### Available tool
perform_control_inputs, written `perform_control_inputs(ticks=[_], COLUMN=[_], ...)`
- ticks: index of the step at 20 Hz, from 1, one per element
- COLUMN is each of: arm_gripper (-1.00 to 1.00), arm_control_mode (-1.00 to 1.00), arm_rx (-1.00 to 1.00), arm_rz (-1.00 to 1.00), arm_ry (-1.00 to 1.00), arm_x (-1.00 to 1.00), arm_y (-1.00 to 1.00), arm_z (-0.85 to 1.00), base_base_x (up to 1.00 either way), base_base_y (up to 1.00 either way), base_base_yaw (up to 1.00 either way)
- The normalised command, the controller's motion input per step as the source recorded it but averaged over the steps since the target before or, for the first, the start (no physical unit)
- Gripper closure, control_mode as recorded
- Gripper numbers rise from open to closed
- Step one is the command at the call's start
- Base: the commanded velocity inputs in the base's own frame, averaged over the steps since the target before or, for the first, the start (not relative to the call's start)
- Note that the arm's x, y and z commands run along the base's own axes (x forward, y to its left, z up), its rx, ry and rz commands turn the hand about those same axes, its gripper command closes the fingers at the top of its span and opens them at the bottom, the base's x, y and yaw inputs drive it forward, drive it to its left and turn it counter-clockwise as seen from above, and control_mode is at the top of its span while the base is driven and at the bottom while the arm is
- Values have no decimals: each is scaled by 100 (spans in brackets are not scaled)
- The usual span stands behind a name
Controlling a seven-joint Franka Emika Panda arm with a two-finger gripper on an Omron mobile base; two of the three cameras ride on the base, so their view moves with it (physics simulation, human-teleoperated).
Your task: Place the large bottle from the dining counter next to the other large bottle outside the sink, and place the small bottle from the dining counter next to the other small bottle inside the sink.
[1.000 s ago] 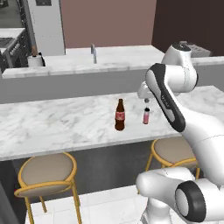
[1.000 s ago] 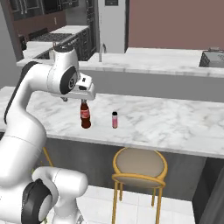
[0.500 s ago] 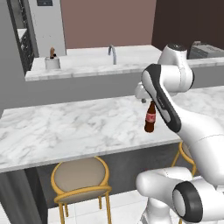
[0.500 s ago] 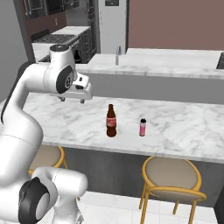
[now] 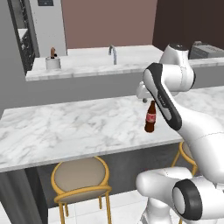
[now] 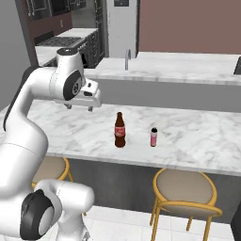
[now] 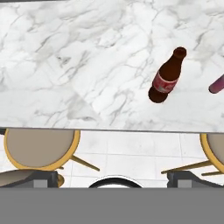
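Note:
The large bottle [image 5: 150,117] [image 6: 120,131] [image 7: 167,77], brown with a red label, stands upright near the front edge of the dining counter [image 5: 65,127] [image 6: 197,136] [image 7: 78,65]. The small bottle [image 6: 153,137] [image 7: 217,84], pink-red with a dark cap, stands a little to its right. My gripper [image 6: 80,108] [image 7: 114,176] hangs open above the counter, left of the large bottle in the right base view and apart from it. Nothing is between its fingers. A curved steel tap [image 5: 113,54] [image 6: 126,59] marks the sink on the back counter.
Gold-legged stools [image 5: 81,175] [image 6: 186,188] [image 7: 39,146] stand under the dining counter's front edge. A white pot [image 5: 53,63] with something brown in it sits at the left of the back counter. Dark cabinets and a cooktop [image 6: 61,41] lie at the far left.
The whole picture has shifted, so the base has driven sideways; both bottles now sit further right in the views. The bottles themselves have not moved. The gripper stays open.

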Motion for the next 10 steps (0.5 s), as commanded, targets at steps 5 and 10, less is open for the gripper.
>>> perform_control_inputs(ticks=[5, 10], arm_gripper=[-100, -100], arm_control_mode=[-100, -100], arm_rx=[0, 0], arm_rz=[0, 0], arm_ry=[0, 9], arm_x=[1, 19], arm_y=[0, 2], arm_z=[0, -1], base_base_x=[0, 0], base_base_y=[0, 0], base_base_yaw=[0, 0])
